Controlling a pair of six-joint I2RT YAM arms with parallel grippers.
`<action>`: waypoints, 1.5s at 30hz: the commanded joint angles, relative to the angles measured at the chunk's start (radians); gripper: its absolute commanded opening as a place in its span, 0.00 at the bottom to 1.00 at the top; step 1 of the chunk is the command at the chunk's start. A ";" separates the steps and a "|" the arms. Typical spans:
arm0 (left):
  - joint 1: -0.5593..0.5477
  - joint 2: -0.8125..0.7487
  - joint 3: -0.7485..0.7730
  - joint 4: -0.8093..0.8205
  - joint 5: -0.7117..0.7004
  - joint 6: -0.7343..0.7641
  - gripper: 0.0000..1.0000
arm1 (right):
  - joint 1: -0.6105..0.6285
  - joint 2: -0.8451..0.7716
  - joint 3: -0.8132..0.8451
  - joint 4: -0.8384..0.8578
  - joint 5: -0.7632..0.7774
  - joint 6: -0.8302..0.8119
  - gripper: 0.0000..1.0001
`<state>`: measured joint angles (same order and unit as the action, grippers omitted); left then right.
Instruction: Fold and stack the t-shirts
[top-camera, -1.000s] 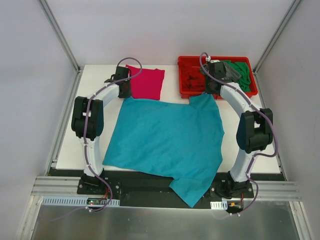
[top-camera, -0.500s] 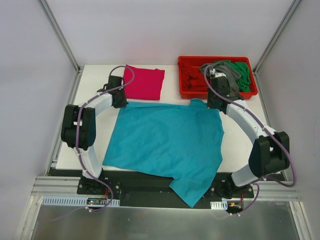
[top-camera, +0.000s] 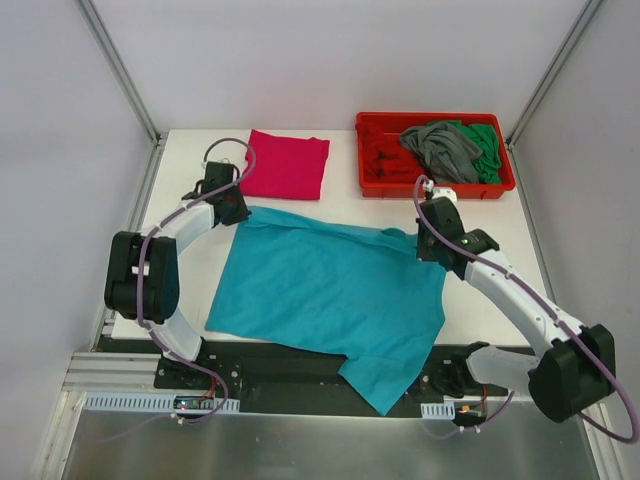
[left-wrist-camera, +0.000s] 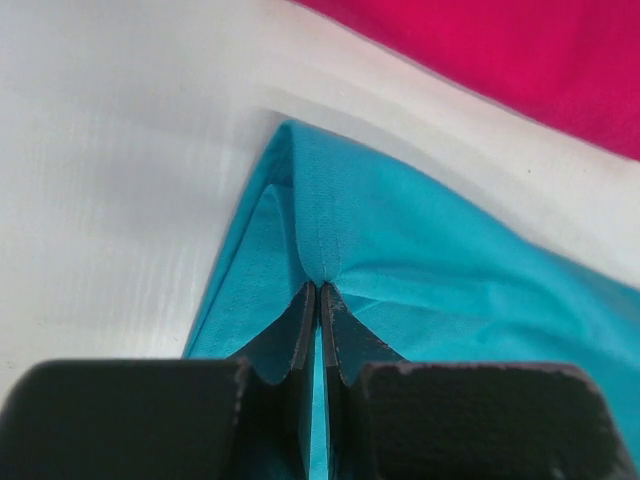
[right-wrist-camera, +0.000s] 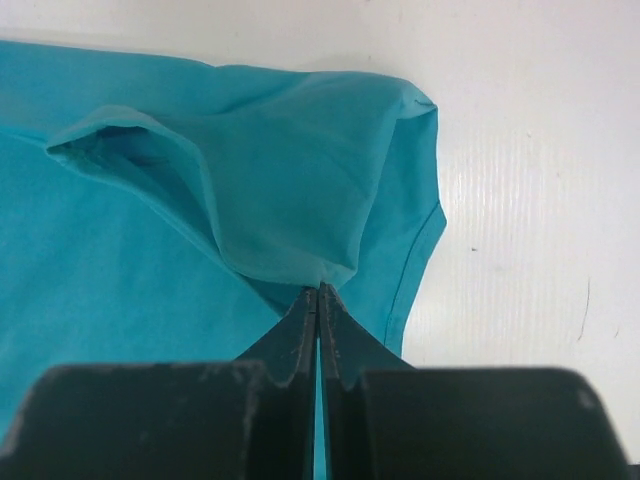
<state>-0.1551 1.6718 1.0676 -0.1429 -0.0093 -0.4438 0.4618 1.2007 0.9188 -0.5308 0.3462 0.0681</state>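
over teal shirt (top-camera: 330, 290), both arms outstretched

Teal tee (top-camera: 330, 290), magenta tee (top-camera: 290, 165), red tray (top-camera: 437, 189)

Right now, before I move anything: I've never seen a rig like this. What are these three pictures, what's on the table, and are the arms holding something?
The machine is two jointed arms bolted at the near edge of a white table, each ending in a two-finger gripper. The wide picture comes from a fixed camera above and behind the arms. The two close-ups come from a camera on each wrist, looking along that arm's own black fingers.

A teal shirt lies spread on the table, its near end hanging over the edge. Beyond it sits a folded pink shirt. At far right, a red tray holds a crumpled grey shirt and green shirt.

The left gripper is shut on the teal shirt's far left corner, and the right gripper on its far right corner.
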 joint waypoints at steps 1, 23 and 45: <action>0.043 -0.061 -0.014 0.028 -0.007 -0.048 0.00 | 0.014 -0.099 -0.050 -0.055 0.010 0.041 0.00; 0.108 -0.119 -0.103 0.002 0.085 -0.076 0.00 | 0.066 -0.236 -0.184 -0.092 -0.182 0.096 0.00; 0.108 -0.090 -0.116 -0.035 0.042 -0.075 0.00 | 0.078 -0.205 -0.313 -0.055 -0.309 0.141 0.10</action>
<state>-0.0460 1.5890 0.9653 -0.1646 0.0441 -0.5159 0.5343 0.9775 0.6239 -0.6132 0.0910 0.1833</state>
